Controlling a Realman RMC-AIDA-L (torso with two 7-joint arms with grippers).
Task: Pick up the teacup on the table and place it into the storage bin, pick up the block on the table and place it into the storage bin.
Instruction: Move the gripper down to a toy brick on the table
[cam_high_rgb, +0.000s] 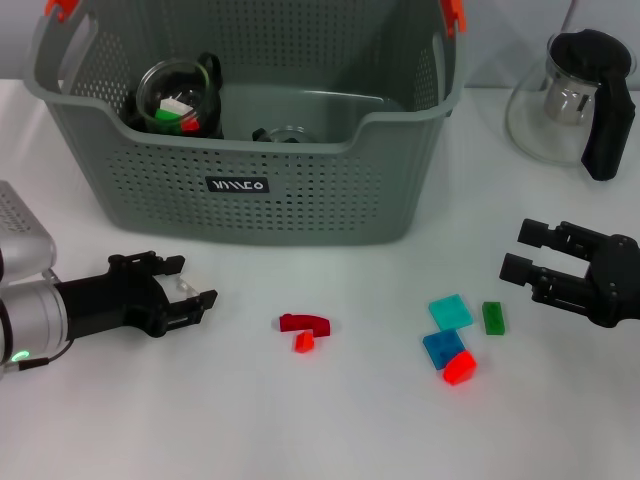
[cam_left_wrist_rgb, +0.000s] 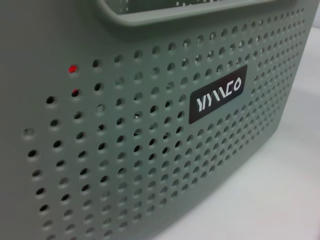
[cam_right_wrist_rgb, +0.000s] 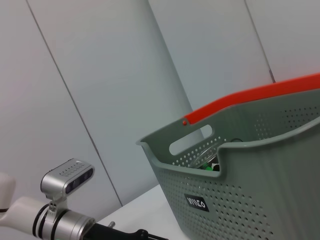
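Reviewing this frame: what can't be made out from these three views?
- Head view: the grey-green perforated storage bin is cut off by the top edge; its front wall hides the second glass cup.
- Left wrist view: only the bin wall, no fingers.
- Right wrist view: the loose blocks on the table are out of frame.

My storage bin (cam_high_rgb: 300, 190) sits upper middle of the head frame: grey-green, dotted all over with round holes, orange clips (cam_high_rgb: 455, 12) at its top corners, a black label (cam_high_rgb: 237, 185) with white letters. Inside, a clear teacup (cam_high_rgb: 178, 95) shows green, red and white bits. The desk (cam_high_rgb: 330, 420) is white. Lower middle: a dark red block (cam_high_rgb: 304, 323) and a small orange-red one (cam_high_rgb: 303, 342). Lower right: teal (cam_high_rgb: 451, 312), green (cam_high_rgb: 493, 317), blue (cam_high_rgb: 442, 346) and bright red (cam_high_rgb: 460, 367) blocks. My left claw (cam_high_rgb: 190, 288) and right claw (cam_high_rgb: 525, 252) are black.
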